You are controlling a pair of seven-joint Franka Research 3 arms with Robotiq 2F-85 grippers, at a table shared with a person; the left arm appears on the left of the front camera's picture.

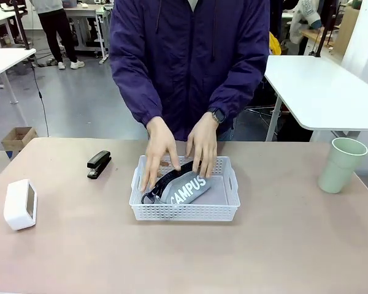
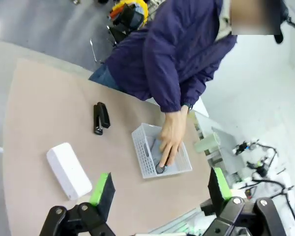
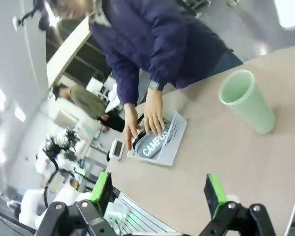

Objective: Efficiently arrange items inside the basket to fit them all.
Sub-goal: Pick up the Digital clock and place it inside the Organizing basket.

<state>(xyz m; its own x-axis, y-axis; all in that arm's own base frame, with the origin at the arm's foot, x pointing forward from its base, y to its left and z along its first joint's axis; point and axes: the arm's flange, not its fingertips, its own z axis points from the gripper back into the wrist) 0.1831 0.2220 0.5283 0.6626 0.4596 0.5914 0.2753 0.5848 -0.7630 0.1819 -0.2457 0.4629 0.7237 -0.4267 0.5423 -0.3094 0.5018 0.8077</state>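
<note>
Person (image 1: 190, 55) in a dark purple jacket (image 1: 135, 73) leans over a pinkish-beige desk (image 1: 282, 245) and reaches into a shallow white plastic basket (image 1: 230, 184) with lattice sides, seen from the front. The watch-wearing hand (image 1: 202, 146) and the other hand (image 1: 158, 150) lie fingers-spread on a grey fabric zip pouch (image 1: 189, 188) printed "CAMPUS". The pouch lies slantwise on the basket floor, toward its 9 o'clock side, with its long axis running from 7 o'clock to 1 o'clock. The pouch's black strap (image 1: 165, 182) trails along its 9 o'clock edge, under the other hand's fingertips.

Outside the basket, a black stapler (image 1: 99, 164) lies flat on the desk nearby, between 9 and 10 o'clock. A small white rectangular box (image 1: 19, 204) rests well apart at 9 o'clock, close to the desk's edge. A pale green plastic cup (image 1: 341, 164) stands upright well apart at 3 o'clock.

In the left wrist view, the left end effector (image 2: 160, 189) hangs above the desk with its green-padded fingers (image 2: 101, 189) wide apart, holding nothing. The box sits at about its 9 o'clock and the basket at 12 o'clock. In the right wrist view, the right end effector (image 3: 157, 192) is likewise spread wide and grips nothing, high over the desk. The cup is between its 1 and 2 o'clock, and the basket, pouch and hands are at 12 o'clock.
</note>
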